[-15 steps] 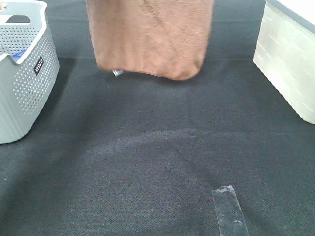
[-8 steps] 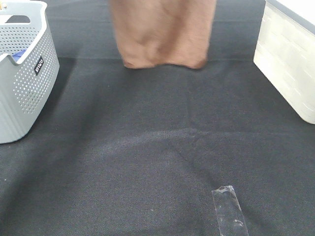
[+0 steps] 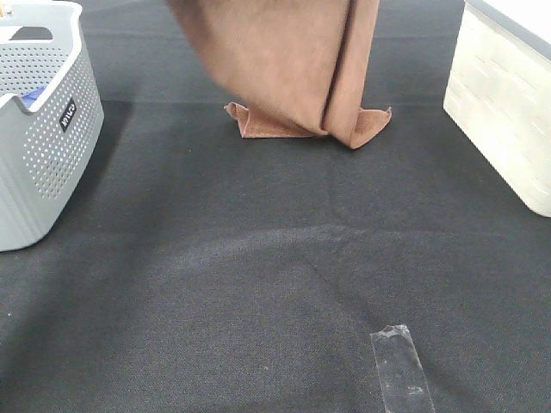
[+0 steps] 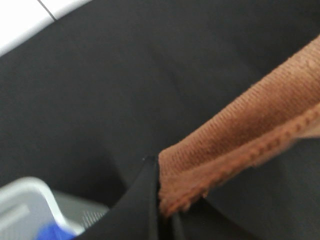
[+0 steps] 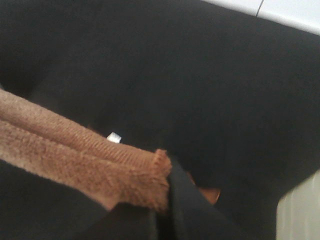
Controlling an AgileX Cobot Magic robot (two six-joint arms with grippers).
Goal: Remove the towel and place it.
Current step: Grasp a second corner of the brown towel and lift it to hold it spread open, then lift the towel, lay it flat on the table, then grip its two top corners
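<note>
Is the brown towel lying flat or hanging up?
Mostly hanging: the towel dangles from above, only its bottom edge folded onto the table. The left gripper and right gripper pinch its top.

Both pairs of jaws clamped tight

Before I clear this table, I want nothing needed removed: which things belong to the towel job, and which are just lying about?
Job: brown towel, left claw, right claw, both shut on its edge.
Lying about: grey perforated basket, blue item inside it, white box, clear tape strip.
</note>
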